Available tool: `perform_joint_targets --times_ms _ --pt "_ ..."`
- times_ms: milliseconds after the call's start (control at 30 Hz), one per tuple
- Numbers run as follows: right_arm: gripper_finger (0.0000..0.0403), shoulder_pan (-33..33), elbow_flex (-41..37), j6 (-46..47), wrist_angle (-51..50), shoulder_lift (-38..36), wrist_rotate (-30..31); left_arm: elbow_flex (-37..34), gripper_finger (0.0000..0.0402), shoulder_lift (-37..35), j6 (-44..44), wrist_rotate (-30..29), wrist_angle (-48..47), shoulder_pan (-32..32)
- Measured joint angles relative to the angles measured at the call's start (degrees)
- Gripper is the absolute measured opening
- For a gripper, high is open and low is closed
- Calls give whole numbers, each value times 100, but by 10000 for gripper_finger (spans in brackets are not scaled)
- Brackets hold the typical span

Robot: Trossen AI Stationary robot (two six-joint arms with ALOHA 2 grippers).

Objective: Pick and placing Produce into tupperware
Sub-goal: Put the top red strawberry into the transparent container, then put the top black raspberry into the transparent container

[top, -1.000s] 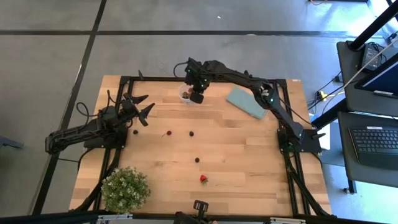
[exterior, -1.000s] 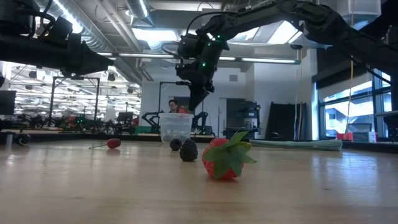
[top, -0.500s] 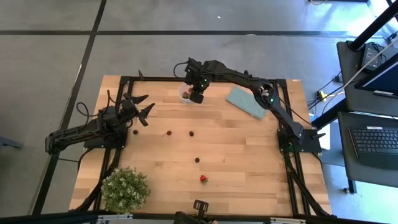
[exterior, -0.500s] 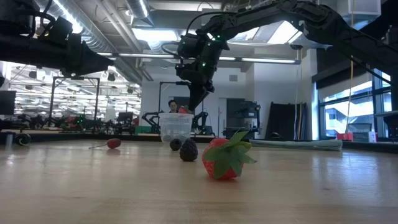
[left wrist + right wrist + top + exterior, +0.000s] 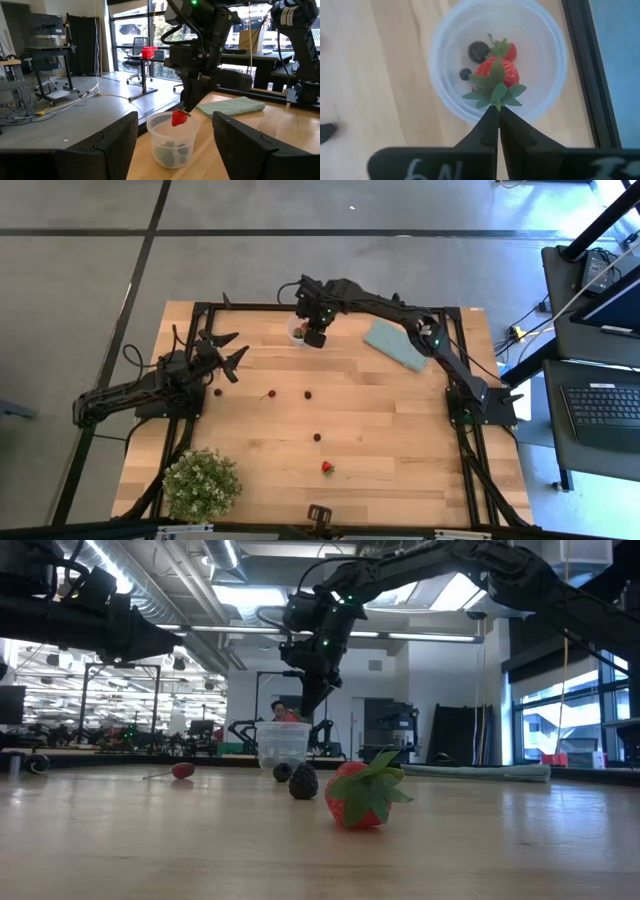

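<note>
Right gripper (image 5: 497,112) fingers pinching strawberry (image 5: 495,74) stem above tupperware (image 5: 451,100), left gripper (image 5: 226,352) fingers spread, far-left tabletop (image 5: 400,430)

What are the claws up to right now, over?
Right claw shut on strawberry over cup. Left claw open, waiting. Nothing in the way.

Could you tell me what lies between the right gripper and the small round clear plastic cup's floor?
A red strawberry, pinched by its stem in the right gripper, hangs just over the cup, per both wrist views.

wood table (image 5: 400,430) w/ cup (image 5: 297,330), berries (image 5: 317,437), plant (image 5: 201,483), teal piece (image 5: 392,342).
</note>
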Motion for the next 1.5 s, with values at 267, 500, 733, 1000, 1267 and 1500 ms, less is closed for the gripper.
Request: perform_joint_targets --times_ms 267,500,733,1000,1267,1500 --pt "8 75 -1 -103 204 52 1 1 247 0 0 0 0 0" --pt "12 80 -4 -102 257 214 3 0 247 -1 0 2 2 0" --pt "13 78 -2 -110 407 251 6 1 247 0 0 2 2 0" --pt "15 78 -2 -124 427 251 6 1 247 0 0 2 2 0" --pt "64 67 -2 -148 427 251 6 0 247 -1 0 2 2 -2" --pt "103 67 96 -153 337 88 8 0 247 -2 0 2 2 0"
